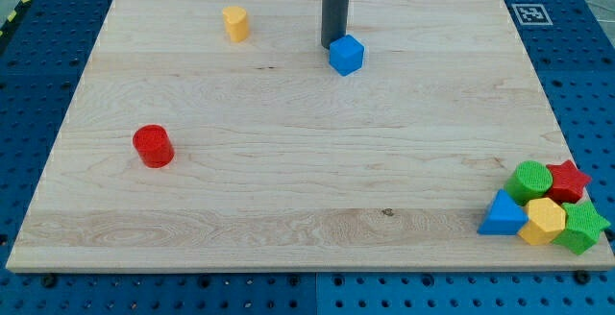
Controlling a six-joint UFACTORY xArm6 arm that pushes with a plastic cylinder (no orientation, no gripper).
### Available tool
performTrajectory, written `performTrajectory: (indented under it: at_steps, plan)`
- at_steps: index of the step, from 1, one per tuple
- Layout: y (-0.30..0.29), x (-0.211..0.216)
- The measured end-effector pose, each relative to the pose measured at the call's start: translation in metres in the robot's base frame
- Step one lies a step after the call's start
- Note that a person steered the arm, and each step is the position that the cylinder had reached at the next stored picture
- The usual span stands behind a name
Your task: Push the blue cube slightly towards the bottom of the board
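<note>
The blue cube (346, 55) sits on the wooden board (307, 161) near the view's top, a little right of centre. My tip (332, 45) is the lower end of a dark rod that comes down from the view's top edge. It stands just to the upper left of the blue cube, touching or nearly touching it.
A yellow block (235, 24) stands at the top left. A red cylinder (153, 147) stands at the left. At the bottom right corner a cluster holds a blue triangle (503, 214), yellow hexagon (545, 221), green cylinder (531, 180), red star (568, 180) and green star (582, 227).
</note>
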State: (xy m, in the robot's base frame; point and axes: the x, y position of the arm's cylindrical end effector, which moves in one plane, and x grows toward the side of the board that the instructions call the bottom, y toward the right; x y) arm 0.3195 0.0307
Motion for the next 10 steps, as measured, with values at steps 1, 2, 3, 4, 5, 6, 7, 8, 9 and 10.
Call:
performTrajectory:
  at_steps: [1, 2, 3, 4, 5, 6, 7, 8, 9, 10]
  plan:
    - [0.000, 0.024]
    - [0.000, 0.027]
    - [0.000, 0.026]
    - [0.000, 0.026]
    - [0.000, 0.029]
    - [0.000, 0.032]
    - [0.000, 0.051]
    - [0.000, 0.061]
    - [0.023, 0.046]
    - [0.042, 0.024]
